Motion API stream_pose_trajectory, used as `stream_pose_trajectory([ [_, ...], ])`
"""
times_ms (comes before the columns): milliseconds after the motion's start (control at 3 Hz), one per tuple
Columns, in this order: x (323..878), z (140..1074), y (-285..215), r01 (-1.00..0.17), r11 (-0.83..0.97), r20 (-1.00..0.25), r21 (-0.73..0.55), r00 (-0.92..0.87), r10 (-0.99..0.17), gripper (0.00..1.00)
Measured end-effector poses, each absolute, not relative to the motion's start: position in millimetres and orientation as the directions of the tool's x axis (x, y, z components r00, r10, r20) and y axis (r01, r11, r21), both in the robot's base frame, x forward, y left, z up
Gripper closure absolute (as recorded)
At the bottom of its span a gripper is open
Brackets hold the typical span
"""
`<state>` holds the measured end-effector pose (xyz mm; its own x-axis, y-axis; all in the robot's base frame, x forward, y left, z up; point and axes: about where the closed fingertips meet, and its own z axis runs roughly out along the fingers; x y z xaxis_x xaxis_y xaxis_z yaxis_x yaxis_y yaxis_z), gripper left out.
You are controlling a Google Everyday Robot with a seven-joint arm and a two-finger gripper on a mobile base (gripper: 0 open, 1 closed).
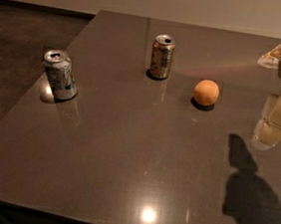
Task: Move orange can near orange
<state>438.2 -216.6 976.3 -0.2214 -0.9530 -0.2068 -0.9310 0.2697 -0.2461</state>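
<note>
The orange can stands upright near the back middle of the dark table; it has brownish-orange and pale patterned sides and a silver top. The orange, a small round fruit, sits to its right and a little nearer, about a can's height away. My gripper hangs at the right edge of the view, to the right of the orange and above the table, holding nothing that shows.
A silver-white can with green markings stands near the table's left edge. A pale finger of my gripper shows at the back right by the arm. The gripper's shadow falls on the front right. Floor lies beyond the left edge.
</note>
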Motion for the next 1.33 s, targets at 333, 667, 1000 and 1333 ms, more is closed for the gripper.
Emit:
stream_pose_trajectory([
  [333, 438.2, 976.4, -216.6, -0.931, 0.270, -0.207, -0.246, -0.221, -0.953, 0.00],
  [667, 464.4, 976.7, -208.0, -0.927, 0.286, -0.238, -0.244, -0.228, -0.944, 0.00],
  [1000, 512.8, 972.1, -200.5, -0.889, 0.368, -0.298, -0.273, -0.286, -0.911, 0.00],
  [1333, 562.6, 973.5, -189.1, -0.827, 0.486, -0.411, -0.282, -0.354, -0.840, 0.00],
])
